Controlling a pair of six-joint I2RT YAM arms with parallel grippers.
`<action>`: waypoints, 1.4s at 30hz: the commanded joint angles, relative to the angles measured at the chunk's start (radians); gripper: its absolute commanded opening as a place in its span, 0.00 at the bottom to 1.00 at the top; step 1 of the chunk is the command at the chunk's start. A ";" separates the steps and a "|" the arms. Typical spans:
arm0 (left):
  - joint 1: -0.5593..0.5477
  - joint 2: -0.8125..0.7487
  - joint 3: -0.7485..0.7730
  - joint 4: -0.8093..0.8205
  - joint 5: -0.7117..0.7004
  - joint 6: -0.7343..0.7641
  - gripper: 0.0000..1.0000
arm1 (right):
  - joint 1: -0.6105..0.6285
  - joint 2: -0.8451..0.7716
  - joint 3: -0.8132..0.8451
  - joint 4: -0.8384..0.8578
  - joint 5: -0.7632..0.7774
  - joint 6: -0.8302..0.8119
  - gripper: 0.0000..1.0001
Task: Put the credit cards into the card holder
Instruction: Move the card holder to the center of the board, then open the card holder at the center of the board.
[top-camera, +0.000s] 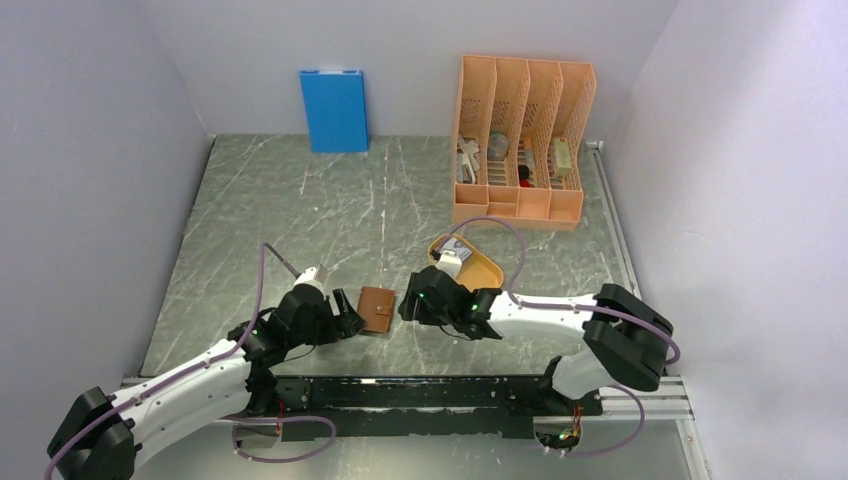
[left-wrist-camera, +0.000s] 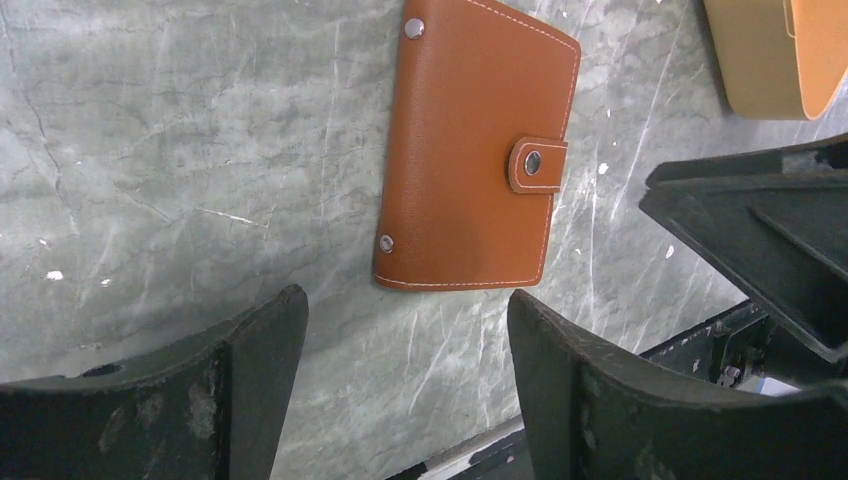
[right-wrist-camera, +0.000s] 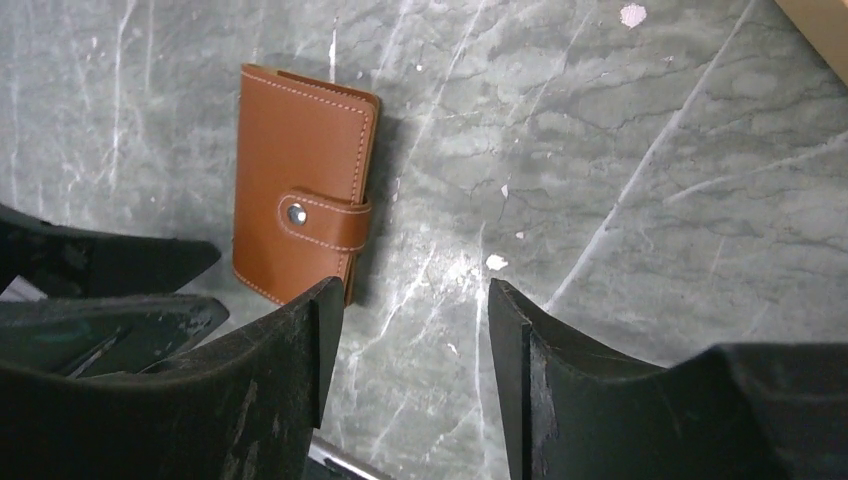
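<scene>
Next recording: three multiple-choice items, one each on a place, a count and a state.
1. The card holder lies: A in the oval tray; B on the table between left end effector and right end effector; C against the blue box.
2. Slots in the orange file rack: A two; B four; C six.
3. The holder's strap: A snapped shut; B hanging open; C missing.
B, it lies flat between them; B, four slots show; A, snap closed over the cover.
</scene>
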 joint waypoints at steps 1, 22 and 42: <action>-0.004 -0.003 -0.024 0.016 0.039 0.016 0.77 | 0.003 0.058 0.049 0.049 0.043 0.044 0.59; -0.004 0.069 -0.046 0.094 0.082 0.016 0.70 | 0.015 0.259 0.112 0.133 -0.013 0.031 0.39; -0.003 0.002 0.034 -0.054 -0.019 0.035 0.46 | -0.050 0.317 0.346 -0.012 -0.057 -0.229 0.39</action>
